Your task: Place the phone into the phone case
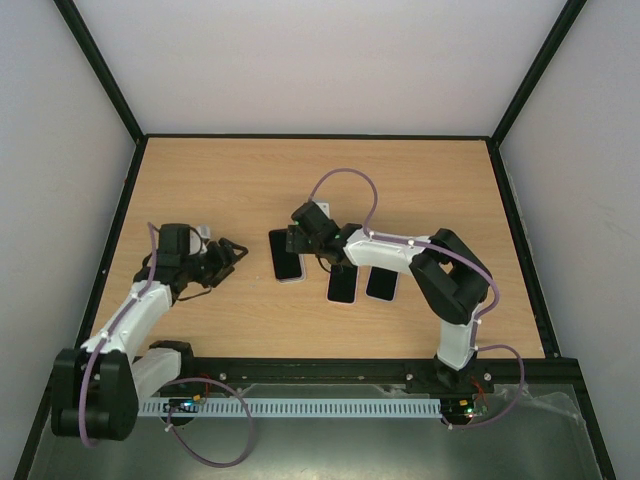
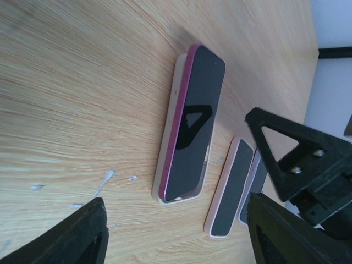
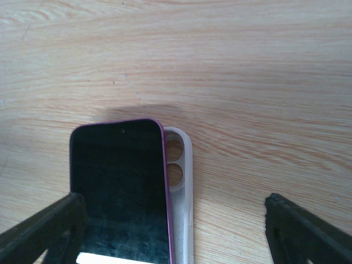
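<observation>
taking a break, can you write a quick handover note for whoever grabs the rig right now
Left gripper: open, empty, to the left of the phone.
Right gripper: open, over the phone, gripping nothing.
Phone: lying on the pale case but shifted sideways. The case's camera holes show beside it, so it is not seated.
Two other phones lie apart on the right side.
Done: phone laid on the case.
Left: line it up and press it in.

Left gripper (image 1: 232, 256) open, right gripper (image 1: 296, 238) apparently open, arms bent inward.
</observation>
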`<state>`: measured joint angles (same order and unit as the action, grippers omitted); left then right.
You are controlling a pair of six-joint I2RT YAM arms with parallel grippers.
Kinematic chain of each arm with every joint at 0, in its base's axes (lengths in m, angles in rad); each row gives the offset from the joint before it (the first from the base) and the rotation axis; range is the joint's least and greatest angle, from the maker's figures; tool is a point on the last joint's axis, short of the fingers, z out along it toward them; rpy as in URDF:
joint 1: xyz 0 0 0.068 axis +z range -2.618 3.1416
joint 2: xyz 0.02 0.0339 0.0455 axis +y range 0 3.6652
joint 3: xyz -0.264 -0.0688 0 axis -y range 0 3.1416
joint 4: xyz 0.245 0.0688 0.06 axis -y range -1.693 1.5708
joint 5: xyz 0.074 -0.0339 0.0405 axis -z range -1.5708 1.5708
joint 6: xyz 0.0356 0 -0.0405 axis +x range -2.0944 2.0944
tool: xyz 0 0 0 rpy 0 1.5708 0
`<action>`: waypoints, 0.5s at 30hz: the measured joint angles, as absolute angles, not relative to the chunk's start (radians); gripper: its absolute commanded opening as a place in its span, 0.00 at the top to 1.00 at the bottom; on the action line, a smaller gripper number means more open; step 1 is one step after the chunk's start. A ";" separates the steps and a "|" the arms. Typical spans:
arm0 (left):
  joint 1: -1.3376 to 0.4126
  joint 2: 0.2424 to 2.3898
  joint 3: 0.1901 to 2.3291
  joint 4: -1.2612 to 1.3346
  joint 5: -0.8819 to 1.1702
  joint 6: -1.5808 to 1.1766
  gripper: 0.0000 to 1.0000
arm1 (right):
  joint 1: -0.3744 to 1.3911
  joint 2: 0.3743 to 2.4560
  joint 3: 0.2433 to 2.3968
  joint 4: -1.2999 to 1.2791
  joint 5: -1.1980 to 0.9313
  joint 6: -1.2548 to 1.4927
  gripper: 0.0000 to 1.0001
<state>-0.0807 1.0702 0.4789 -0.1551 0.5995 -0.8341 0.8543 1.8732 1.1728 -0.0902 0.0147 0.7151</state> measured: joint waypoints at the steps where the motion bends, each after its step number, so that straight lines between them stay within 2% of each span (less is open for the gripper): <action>1: -0.095 1.090 0.479 -0.134 0.597 -0.842 0.38 | 0.851 1.877 1.164 -0.078 0.002 0.717 0.44; 5: -0.149 1.176 0.479 -0.024 0.588 -0.878 0.39 | 0.832 1.892 1.102 0.006 -0.072 0.733 0.46; 10: -0.185 1.281 0.486 0.077 0.580 -0.902 0.38 | 0.798 1.900 1.031 0.082 -0.141 0.752 0.55; 15: -0.206 1.372 0.495 0.145 0.578 -0.906 0.40 | 0.779 1.899 0.972 0.205 -0.207 0.775 0.58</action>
